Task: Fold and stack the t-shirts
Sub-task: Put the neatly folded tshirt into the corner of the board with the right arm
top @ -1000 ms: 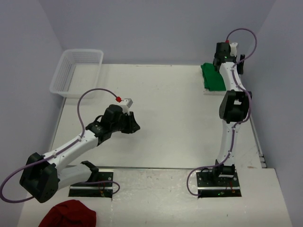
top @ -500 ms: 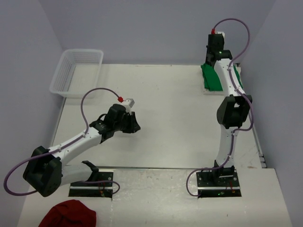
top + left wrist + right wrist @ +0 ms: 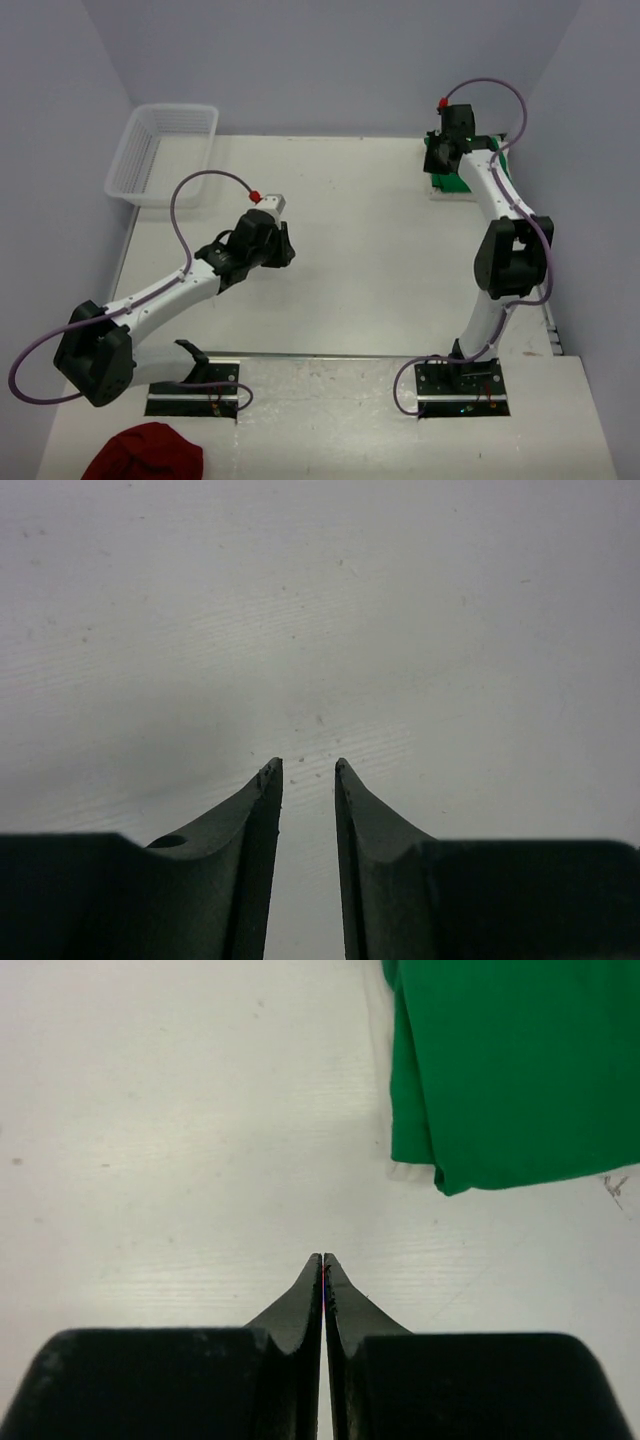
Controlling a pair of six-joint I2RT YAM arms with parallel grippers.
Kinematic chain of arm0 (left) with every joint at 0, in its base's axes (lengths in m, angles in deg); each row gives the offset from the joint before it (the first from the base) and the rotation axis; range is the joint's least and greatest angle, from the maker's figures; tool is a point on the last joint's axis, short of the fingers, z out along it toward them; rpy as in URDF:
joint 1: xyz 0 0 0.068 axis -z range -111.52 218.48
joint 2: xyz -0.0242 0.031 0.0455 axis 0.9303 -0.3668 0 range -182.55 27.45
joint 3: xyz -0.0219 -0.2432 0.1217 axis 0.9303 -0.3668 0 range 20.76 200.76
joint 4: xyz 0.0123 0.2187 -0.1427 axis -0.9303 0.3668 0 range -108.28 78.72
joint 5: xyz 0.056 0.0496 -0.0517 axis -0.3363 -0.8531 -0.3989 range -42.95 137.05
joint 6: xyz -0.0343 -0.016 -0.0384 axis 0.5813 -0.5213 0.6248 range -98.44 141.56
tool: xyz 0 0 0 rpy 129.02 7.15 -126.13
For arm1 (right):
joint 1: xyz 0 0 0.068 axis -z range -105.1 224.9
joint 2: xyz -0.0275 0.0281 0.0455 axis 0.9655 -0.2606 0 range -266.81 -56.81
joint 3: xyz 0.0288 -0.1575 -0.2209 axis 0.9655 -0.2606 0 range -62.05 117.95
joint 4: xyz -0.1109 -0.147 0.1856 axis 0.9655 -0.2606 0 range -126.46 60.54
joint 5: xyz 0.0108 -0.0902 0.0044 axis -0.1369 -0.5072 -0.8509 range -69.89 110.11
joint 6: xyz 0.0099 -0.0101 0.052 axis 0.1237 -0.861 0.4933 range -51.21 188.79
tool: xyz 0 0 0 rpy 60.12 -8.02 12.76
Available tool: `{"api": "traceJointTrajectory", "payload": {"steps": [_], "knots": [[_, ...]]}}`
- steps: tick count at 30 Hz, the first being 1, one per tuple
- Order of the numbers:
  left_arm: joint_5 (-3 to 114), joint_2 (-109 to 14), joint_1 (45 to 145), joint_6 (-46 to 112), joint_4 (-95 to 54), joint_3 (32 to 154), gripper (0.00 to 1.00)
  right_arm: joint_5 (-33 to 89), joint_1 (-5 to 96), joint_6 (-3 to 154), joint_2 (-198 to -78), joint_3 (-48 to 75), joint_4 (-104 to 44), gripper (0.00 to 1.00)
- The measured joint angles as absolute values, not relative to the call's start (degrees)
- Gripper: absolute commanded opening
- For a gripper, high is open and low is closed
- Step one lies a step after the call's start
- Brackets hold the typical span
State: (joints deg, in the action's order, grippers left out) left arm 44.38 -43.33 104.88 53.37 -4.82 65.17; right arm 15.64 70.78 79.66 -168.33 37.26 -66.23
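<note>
I see L gripper (image 3: 308,765) jaws slightly apart, empty, over table (image 3: 320,600) | R gripper (image 3: 323,1257) pressed together, empty | green t-shirt (image 3: 510,1070) folded atop cream-white t-shirt (image 3: 410,1171), far-R corner

The two dark fingers (image 3: 298,1308) sit at the bottom, pressed tight together with nothing between them. They hang over the pale bench (image 3: 170,1130). Up in the right corner lies the folded green t-shirt (image 3: 510,1060), well apart from the fingers. A thin edge of the white t-shirt (image 3: 408,1171) peeks out under its near corner.
</note>
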Motion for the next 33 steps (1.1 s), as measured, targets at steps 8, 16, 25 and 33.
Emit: {"api": "traceJointTrajectory", "payload": {"steps": [8,16,25,33], "knots": [[37.45,-44.16,104.91,52.47,-0.87,68.05,0.30,16.95,70.34,80.40,-160.88,37.74,-62.60,0.00],[34.61,-44.99,104.91,51.91,1.45,69.97,0.29,14.76,71.19,80.21,-170.12,45.26,-63.50,0.00],[28.44,-40.82,104.91,50.99,2.39,69.62,0.31,18.19,70.32,81.69,-157.53,23.21,-52.70,0.00],[23.96,-42.31,104.91,50.94,2.76,69.62,0.67,20.14,65.70,83.46,-136.70,11.60,-48.90,0.99]]}}
